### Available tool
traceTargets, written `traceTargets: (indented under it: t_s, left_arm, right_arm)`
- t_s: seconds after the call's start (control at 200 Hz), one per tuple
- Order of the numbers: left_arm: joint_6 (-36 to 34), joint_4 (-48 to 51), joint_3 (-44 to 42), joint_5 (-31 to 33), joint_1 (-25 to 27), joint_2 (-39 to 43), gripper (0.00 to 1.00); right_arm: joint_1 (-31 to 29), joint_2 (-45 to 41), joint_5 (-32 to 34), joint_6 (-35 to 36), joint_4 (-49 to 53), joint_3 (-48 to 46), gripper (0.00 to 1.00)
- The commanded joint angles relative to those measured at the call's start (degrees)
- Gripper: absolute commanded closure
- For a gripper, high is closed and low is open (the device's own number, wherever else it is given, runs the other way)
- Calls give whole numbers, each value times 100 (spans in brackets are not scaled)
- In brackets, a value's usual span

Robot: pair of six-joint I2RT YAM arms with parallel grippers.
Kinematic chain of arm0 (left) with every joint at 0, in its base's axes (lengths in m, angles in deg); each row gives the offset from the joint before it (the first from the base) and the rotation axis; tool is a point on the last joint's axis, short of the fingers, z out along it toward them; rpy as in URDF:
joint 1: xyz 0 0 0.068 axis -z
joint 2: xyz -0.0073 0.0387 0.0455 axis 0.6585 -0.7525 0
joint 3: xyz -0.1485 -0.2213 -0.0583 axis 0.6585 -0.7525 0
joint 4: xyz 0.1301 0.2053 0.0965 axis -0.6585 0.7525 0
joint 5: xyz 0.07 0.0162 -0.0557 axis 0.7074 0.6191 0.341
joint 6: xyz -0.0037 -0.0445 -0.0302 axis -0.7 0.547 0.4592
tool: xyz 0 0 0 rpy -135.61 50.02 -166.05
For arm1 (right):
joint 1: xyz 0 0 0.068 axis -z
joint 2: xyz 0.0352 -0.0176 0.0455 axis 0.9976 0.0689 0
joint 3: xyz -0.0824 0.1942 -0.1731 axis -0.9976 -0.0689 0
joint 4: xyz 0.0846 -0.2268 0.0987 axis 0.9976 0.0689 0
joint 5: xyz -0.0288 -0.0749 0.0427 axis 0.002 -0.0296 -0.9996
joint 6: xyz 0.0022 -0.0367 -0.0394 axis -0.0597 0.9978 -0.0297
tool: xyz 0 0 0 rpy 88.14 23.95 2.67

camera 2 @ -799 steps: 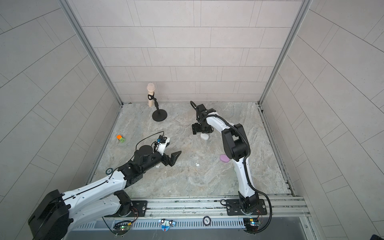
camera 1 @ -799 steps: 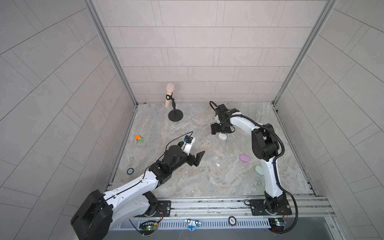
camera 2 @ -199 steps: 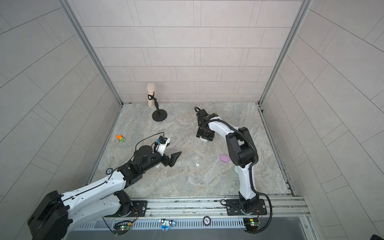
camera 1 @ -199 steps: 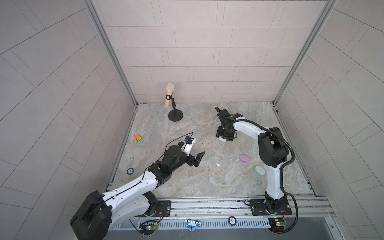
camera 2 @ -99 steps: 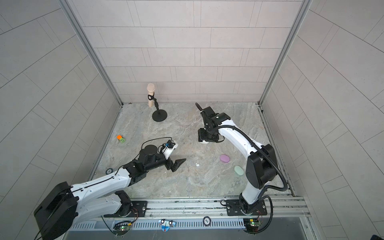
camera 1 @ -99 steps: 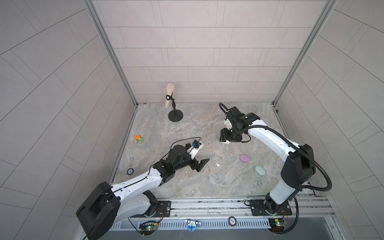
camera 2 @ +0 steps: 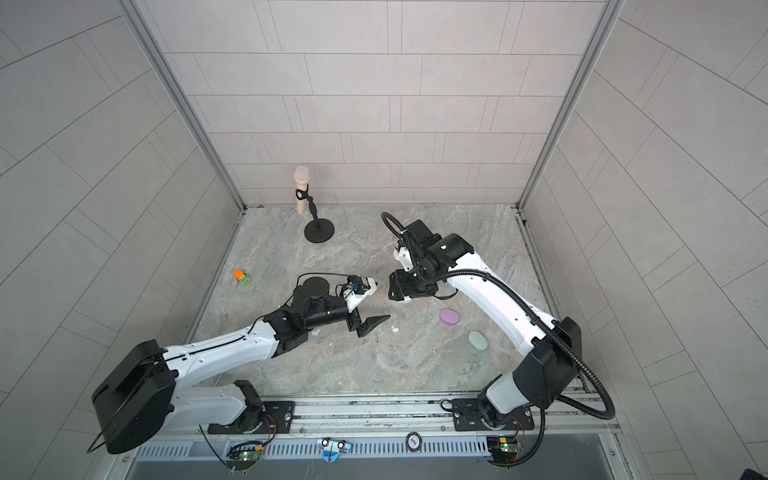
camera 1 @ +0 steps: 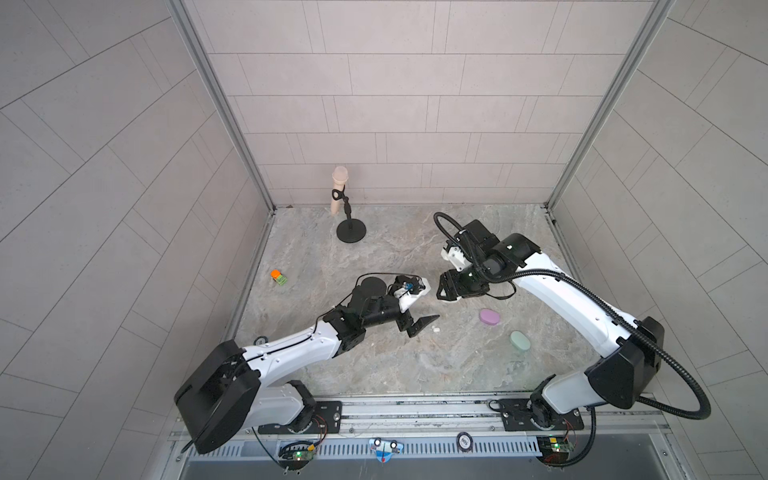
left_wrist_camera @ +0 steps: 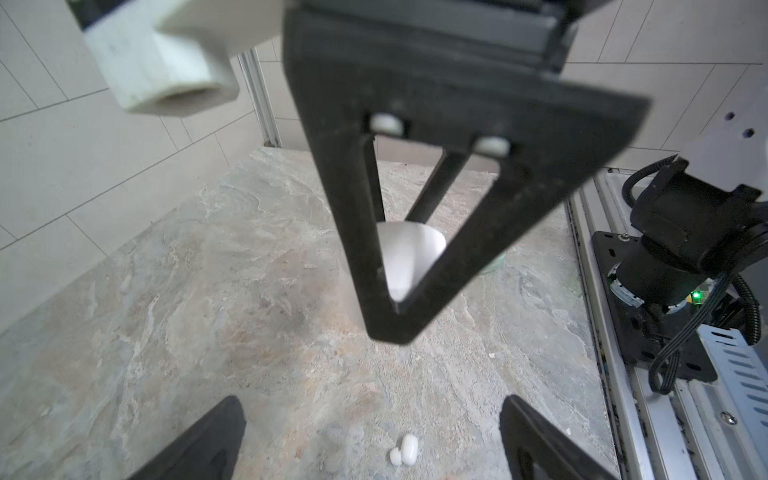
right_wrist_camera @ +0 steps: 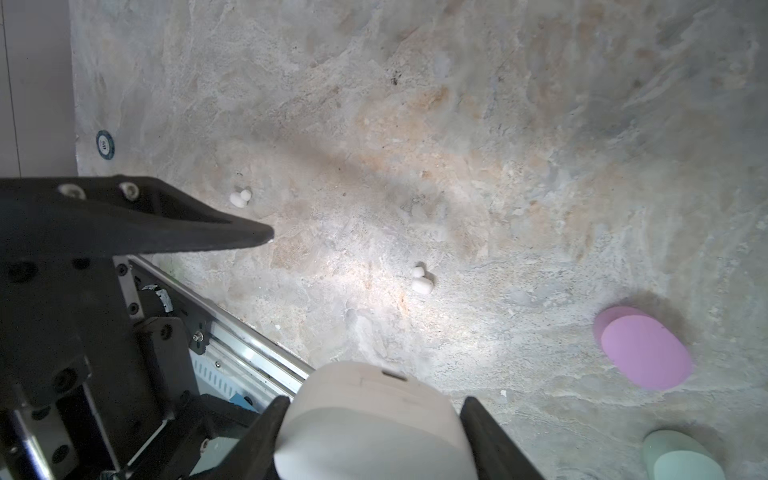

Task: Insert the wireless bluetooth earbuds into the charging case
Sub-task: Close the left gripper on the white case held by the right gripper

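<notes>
My right gripper is shut on a white charging case, held above the floor with its lid closed. In the left wrist view that case shows through a right finger's frame. My left gripper is open, low over the marble floor. One white earbud lies just ahead of it, between the lines of its two fingers and untouched. A second white earbud lies under the left forearm.
A lilac case and a mint case lie shut on the floor at the right. A microphone on a black stand is at the back. An orange-green toy and a poker chip are at the left.
The right gripper has lifted the white case off the floor and carried it left and forward. The left gripper has moved right, up to the white earbud.
</notes>
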Motion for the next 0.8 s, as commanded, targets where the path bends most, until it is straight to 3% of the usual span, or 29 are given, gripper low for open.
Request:
traceTargets:
  t_s: [0.0, 0.38, 0.581, 0.796]
  left_arm:
    - [-45, -482, 180, -287, 27, -115, 0]
    - [197, -616, 465, -721, 108, -447, 13]
    - [285, -692, 540, -830, 119, -576, 27]
    - [285, -639, 520, -823, 124, -570, 35]
  right_arm:
    - [-76, -175, -103, -93, 62, 85, 37]
    - [-220, -208, -268, -340, -134, 245, 37]
    - [-242, -241, -371, -466, -277, 260, 37]
    - [-247, -297, -433, -549, -349, 287, 37]
